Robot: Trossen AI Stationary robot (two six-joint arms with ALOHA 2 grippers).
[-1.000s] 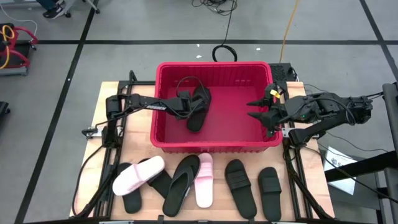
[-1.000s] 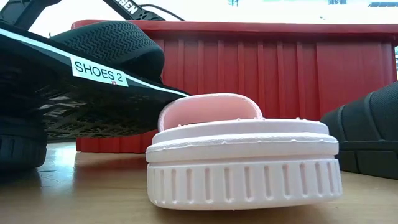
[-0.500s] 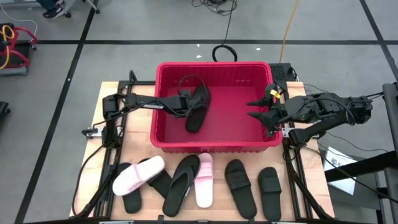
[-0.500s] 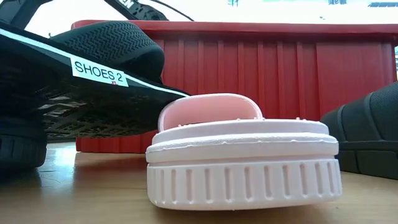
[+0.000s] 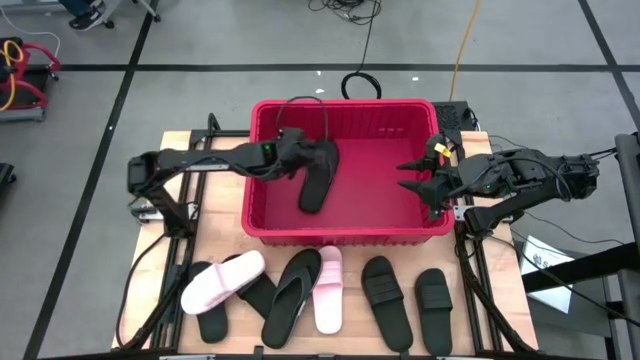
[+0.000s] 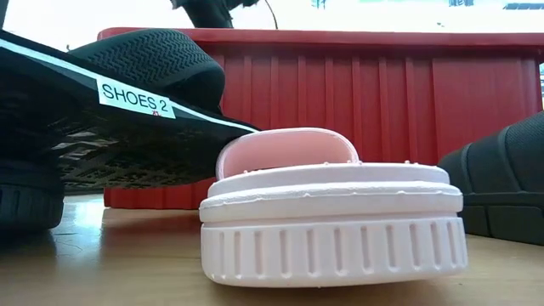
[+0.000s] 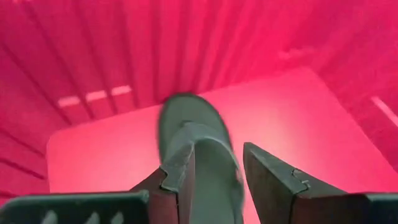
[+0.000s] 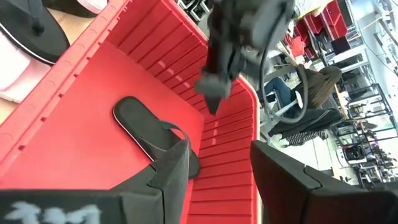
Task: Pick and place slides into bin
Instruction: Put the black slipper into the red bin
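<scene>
High view: one black slide [image 5: 314, 182] lying loose on the floor of the red bin [image 5: 345, 232].
Left gripper [image 5: 300, 152] above the slide's far end with fingers [image 7: 180, 174] released and holding nothing; right gripper [image 5: 412, 176] partly open at the bin's right wall, also empty (waiting); other slides in a row on the desk [image 5: 170, 270] near the bin's front wall: two pink [image 5: 222, 281], the rest black [image 5: 387, 297].

Even, bright overhead light fills the room, with soft shadows under the slides [image 5: 300, 295]. The left wrist view is blurred and glows red from the bin [image 7: 93, 56]. The low view's upper edge blows out white.
</scene>
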